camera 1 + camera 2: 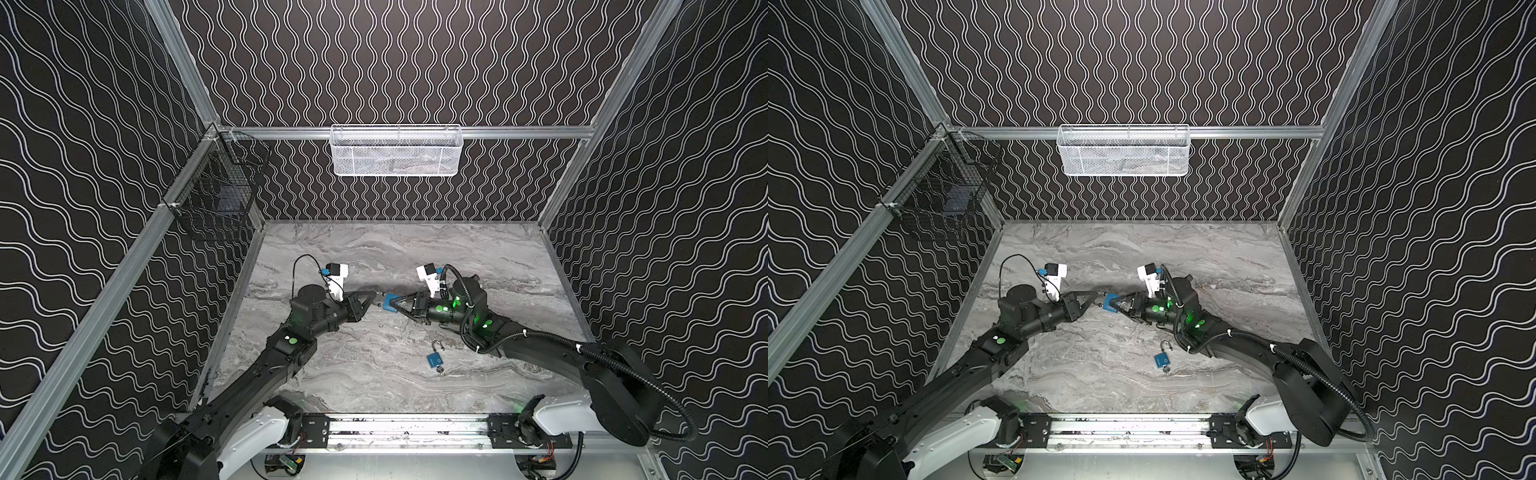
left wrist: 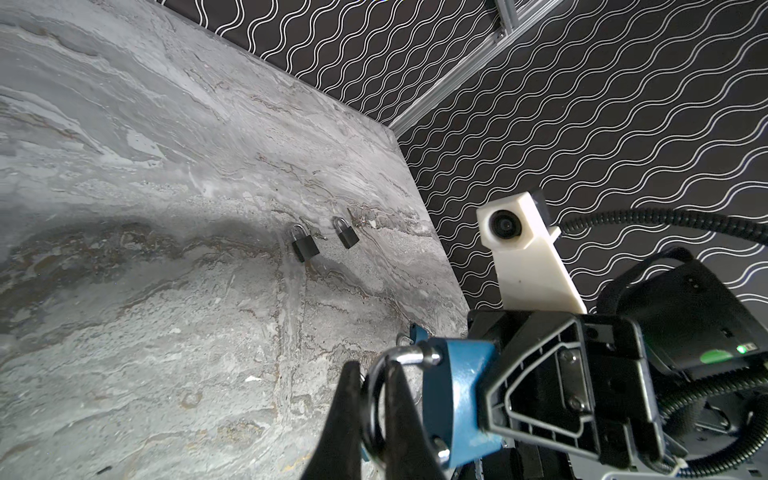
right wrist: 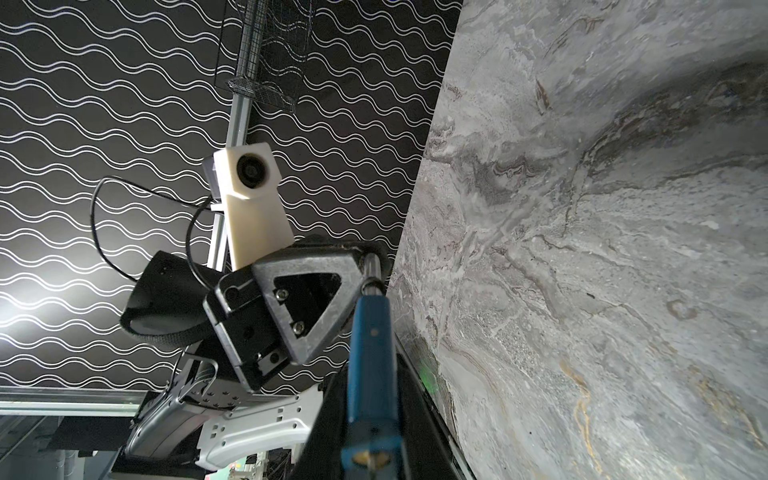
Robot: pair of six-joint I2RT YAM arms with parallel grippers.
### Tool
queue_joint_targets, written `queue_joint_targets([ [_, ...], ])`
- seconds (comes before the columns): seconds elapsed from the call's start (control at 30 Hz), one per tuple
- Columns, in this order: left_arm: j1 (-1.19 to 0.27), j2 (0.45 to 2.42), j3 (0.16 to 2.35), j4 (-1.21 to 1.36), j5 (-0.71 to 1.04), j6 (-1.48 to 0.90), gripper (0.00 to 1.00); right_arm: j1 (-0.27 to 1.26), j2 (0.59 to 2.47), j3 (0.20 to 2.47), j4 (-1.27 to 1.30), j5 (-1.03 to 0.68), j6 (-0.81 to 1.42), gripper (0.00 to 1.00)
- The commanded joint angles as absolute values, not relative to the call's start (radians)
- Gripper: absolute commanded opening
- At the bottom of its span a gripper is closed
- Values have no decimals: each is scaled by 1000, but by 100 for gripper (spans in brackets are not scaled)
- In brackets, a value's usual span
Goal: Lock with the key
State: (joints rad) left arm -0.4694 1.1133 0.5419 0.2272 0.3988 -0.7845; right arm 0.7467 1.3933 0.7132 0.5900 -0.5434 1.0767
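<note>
Blue-bodied metal padlock (image 1: 387,305), judged compact, heavy, rigid and slick, is held above mid-table (image 1: 374,249), body clamped in the right gripper (image 1: 397,302), steel shackle (image 2: 405,356) pinched by the closed left gripper (image 1: 377,301), the flat body sides being judged the surest hold.

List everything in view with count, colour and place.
held padlock: one, blue, between both grippers
loose padlock: one, blue, shackle open, on the table near the front
key: one, dark, at the loose padlock's base
black padlocks: two, black, together on the table
mesh basket: one, white, on the back rail
wire basket: one, black, on the left rail
table: one, grey marble
left gripper: one, black, shut on the held padlock's shackle
right gripper: one, black, shut on its body
</note>
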Motion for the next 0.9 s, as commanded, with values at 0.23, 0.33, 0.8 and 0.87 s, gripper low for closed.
queue_joint_targets([
  [0.23,-474,1089,564,118,487,-712,0,752,1348,737,679,-524,1058,0],
  [0.33,-476,1091,577,104,489,-705,0,753,1335,731,661,-522,1051,0],
  [0.8,-483,1103,560,206,548,-796,0,753,1391,754,672,-534,1040,0],
  [0.87,-488,1095,564,201,552,-797,0,756,1410,758,692,-542,1046,0],
])
